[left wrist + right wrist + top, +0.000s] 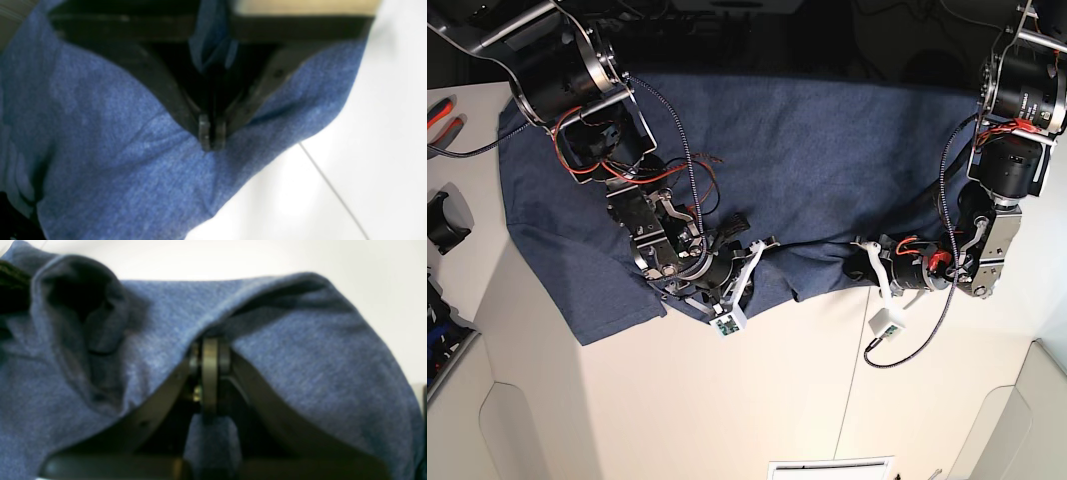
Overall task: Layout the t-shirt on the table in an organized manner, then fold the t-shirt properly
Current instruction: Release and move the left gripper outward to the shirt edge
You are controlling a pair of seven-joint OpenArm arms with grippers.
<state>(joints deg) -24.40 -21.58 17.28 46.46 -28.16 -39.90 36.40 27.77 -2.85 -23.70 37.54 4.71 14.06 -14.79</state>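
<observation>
Pinching fabric on both sides here: our left gripper (211, 140) has its jaws pressed fully together on a fold of the t-shirt (827, 150), with a tuft of blue cloth bunched up between the fingers behind the tips, and our right gripper (210, 356) is clamped the same way, a strip of cloth trapped in its throat. Moving outward, both pinches sit along the shirt's near hem, the rest of it lying spread across the far half of the table (757, 400), one sleeve sticking out by the right arm. What we'd worry about: each grip looks like a thin nip right at the edge, so if the two arms pull at different speeds or heights, one corner could slip out and the fold would land crooked. The slack hem between the grippers could also drag and wrinkle. And the loose wires on the arms hang close to the cloth, so a snag seems possible. Count: one shirt, one table, two grippers, both closed on cloth.
</observation>
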